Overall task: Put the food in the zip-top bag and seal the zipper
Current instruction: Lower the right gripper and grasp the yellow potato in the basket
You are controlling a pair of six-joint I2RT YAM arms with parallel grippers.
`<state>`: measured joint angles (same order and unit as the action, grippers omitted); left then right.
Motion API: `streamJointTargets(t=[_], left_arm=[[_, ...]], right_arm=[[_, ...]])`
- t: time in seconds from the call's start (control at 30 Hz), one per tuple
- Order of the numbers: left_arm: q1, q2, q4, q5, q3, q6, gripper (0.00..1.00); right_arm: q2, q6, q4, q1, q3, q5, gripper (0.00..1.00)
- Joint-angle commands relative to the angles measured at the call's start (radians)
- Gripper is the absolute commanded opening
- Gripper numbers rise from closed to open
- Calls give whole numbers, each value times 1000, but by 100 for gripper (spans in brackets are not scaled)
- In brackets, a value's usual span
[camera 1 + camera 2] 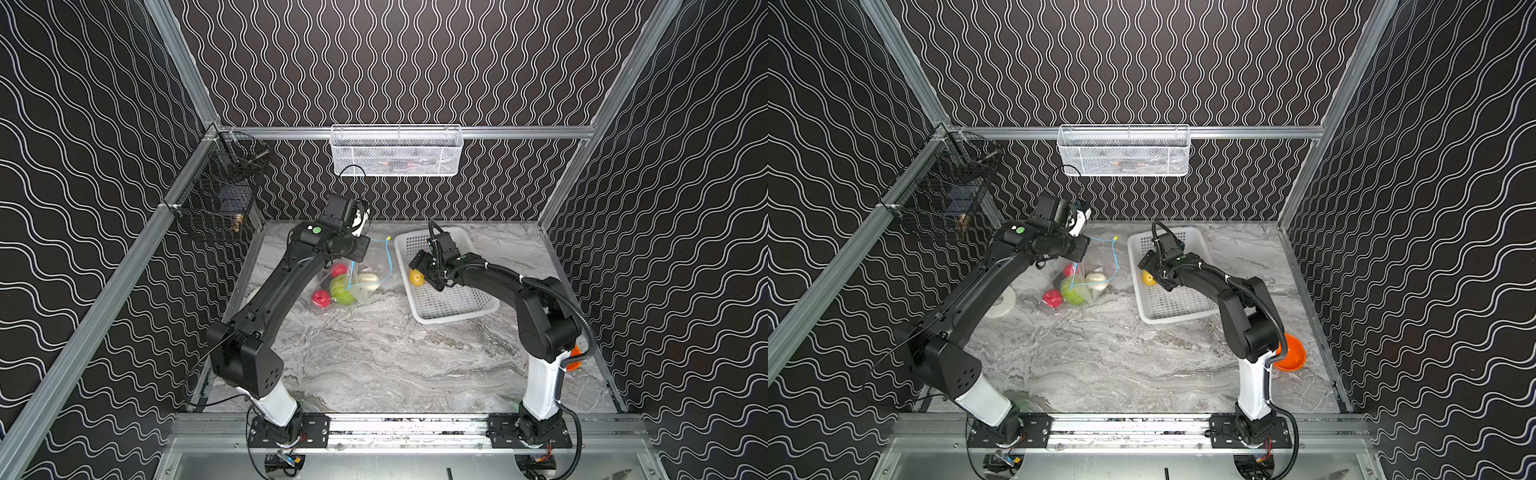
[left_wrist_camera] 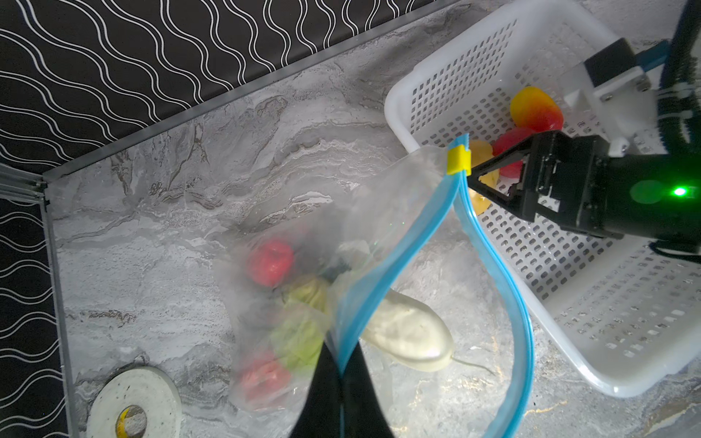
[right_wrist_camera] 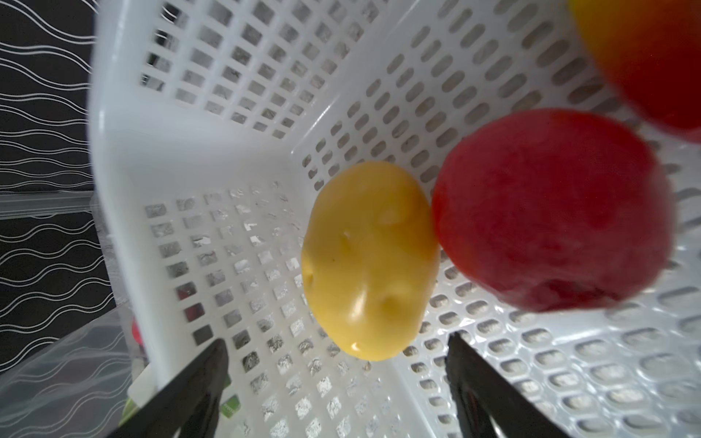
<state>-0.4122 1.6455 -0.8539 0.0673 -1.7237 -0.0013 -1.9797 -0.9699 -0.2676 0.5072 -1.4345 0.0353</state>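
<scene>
We hold the bag (image 2: 379, 212) open and reach for the potato (image 3: 370, 261)
Our left gripper (image 2: 341, 373) is clamped on the zipper (image 2: 398, 273), lifting one lip so the bag, lying just beside the basket (image 3: 125, 151), gapes for loading; the radish (image 2: 409, 333) already lies inside. Our right gripper (image 3: 335, 347) hangs in the basket, jaws wide apart either side of the potato, not touching it

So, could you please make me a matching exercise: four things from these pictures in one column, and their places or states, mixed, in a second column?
1 yellow potato
2 white radish
3 left gripper
4 orange bowl

a inside the zip-top bag
b shut on the zipper
c on the table by the base of the right arm
d in the white basket

Pairs: 1-d, 2-a, 3-b, 4-c.
</scene>
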Motion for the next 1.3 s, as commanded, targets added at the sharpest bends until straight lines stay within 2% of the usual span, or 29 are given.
streamJointTargets(t=[0.0,0.13,0.57,1.0,1.27], left_arm=[[2,1,19,-11,0,-7,0],[1,4,19,-18,-2,-7,0],[2,16,10,-23,-16,-9,0],[2,11,9,-24,-19,-11,0],[2,16,4,-21,-25,-12,0]], right_arm=[[-11,-20,18,1,-21,-24,88],[-27,-14,12,1,-29,-74,88],[-117,10,-50,1,-134,-108,89],[-217,13,-38,-2,-189,-85,92],[-226,35,-35,-7,-190,-104,80]])
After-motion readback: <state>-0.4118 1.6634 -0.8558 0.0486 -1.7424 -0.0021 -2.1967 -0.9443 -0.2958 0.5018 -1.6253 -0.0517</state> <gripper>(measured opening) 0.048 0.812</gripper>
